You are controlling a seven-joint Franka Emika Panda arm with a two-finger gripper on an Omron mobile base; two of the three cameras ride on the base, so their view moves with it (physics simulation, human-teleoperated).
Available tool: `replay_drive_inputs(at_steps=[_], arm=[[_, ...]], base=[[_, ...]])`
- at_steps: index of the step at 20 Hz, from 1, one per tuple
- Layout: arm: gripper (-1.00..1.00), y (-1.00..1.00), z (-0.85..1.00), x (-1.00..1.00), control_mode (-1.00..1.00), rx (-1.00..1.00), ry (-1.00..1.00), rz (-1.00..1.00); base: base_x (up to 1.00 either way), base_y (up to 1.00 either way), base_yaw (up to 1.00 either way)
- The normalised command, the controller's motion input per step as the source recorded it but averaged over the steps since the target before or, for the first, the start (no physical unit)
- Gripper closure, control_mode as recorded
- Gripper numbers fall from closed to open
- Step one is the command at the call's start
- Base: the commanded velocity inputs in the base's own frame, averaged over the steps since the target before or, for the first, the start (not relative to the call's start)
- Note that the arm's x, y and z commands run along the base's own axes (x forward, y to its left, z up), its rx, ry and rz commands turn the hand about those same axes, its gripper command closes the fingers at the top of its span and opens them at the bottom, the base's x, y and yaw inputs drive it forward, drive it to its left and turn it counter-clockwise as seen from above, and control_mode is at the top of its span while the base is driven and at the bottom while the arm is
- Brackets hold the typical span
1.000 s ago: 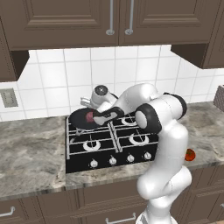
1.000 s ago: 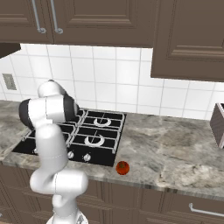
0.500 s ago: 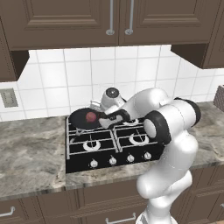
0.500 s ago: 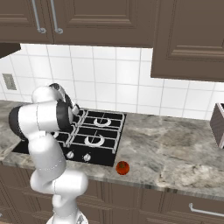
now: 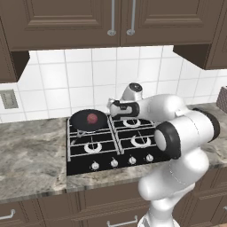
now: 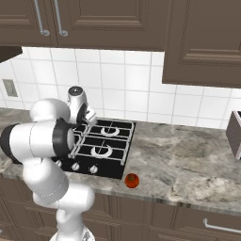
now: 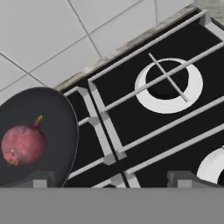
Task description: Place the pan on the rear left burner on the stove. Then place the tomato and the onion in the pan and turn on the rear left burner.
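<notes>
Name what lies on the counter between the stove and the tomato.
Nothing: in the right base view, only bare granite counter separates the stove's front right corner from the tomato.

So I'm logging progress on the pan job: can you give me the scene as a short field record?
pan: on rear left burner of the stove
onion: inside pan
tomato: on counter in front of stove's right end, not yet in pan
gripper: open, empty, above the stove's rear grates beside pan
</notes>
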Motion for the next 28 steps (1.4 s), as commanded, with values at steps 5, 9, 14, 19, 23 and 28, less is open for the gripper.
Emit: replay_drive_inputs(at_steps=[5,9,14,19,23,28], arm=[[-1.0,-0.43,0.09,-0.18,-1.0,0.0,0.19,0.0],[-1.0,-0.41,0.0,-0.41,-1.0,0.0,0.15,0.0],[-1.0,-0.45,0.0,-0.29,-1.0,0.0,0.17,0.0],[-1.0,-0.44,-0.03,-0.42,-1.0,0.0,0.06,0.0],[-1.0,-0.52,-0.09,-0.39,-1.0,0.0,0.0,0.0],[-1.0,-0.52,-0.06,-0.34,-1.0,0.0,0.0,0.0]], base=[[0.0,0.0,0.0],[0.0,0.0,0.0],[0.0,0.0,0.0],[0.0,0.0,0.0],[0.0,0.0,0.0],[0.0,0.0,0.0]])
